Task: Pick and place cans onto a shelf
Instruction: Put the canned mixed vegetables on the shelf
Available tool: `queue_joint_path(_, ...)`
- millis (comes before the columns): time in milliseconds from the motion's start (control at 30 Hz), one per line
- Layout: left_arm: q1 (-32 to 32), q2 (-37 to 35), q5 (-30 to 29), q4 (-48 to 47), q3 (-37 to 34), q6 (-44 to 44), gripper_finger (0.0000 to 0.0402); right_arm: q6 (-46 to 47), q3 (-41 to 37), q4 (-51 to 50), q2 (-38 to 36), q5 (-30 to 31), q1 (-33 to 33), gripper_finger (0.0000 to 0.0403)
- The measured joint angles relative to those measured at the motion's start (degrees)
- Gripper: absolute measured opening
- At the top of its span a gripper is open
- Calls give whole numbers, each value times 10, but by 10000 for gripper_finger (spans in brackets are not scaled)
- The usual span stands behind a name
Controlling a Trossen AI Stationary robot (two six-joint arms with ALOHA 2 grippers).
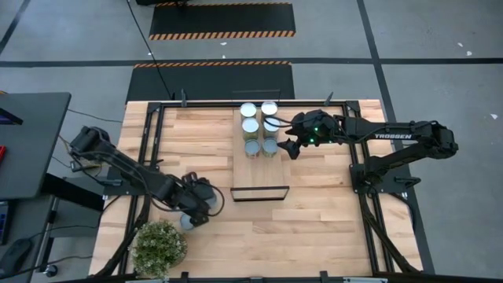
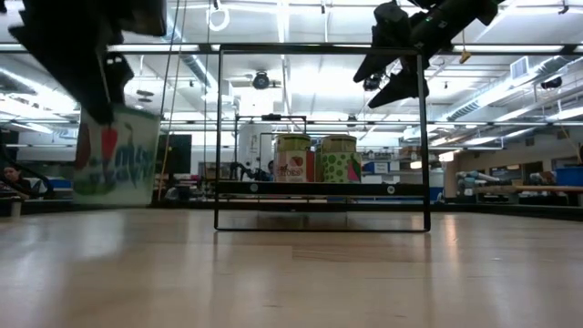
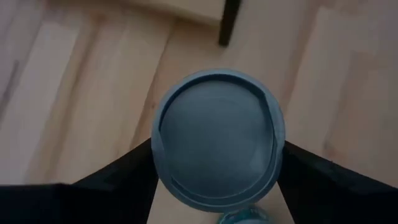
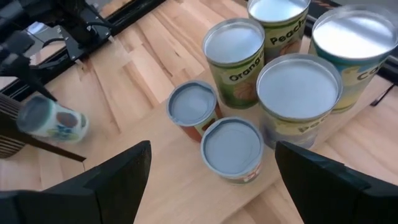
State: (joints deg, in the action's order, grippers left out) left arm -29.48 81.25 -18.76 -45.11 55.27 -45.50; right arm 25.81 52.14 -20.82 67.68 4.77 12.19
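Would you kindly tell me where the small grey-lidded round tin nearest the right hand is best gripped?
Probably across the side wall of the small grey-lidded round tin, just below its lid, coming from above: it stands upright on the light-wood shelf and other tins crowd it.

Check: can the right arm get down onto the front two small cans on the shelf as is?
Probably yes. The right gripper hangs open above the small cans on the shelf; nothing lies between, though taller cans crowd behind.
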Motion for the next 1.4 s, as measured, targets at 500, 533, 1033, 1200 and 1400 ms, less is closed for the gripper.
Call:
queue_joint_path(500,208,-80,46,31,0,90,286,-1,0,22,0,1,17,350)
queue_joint_path(533,228,-78,71,48,0,102,286,-1,0,22,0,1,18,350)
queue_joint_path(1033,341,18,179,159,86,210,288,15,0,13,0,1,17,350)
queue_joint_path(1200,342,101,195,160,163,213,288,15,0,11,0,1,17,350)
queue_joint_path(1400,341,191,195,146,245,267,288,17,0,4,0,-8,17,350)
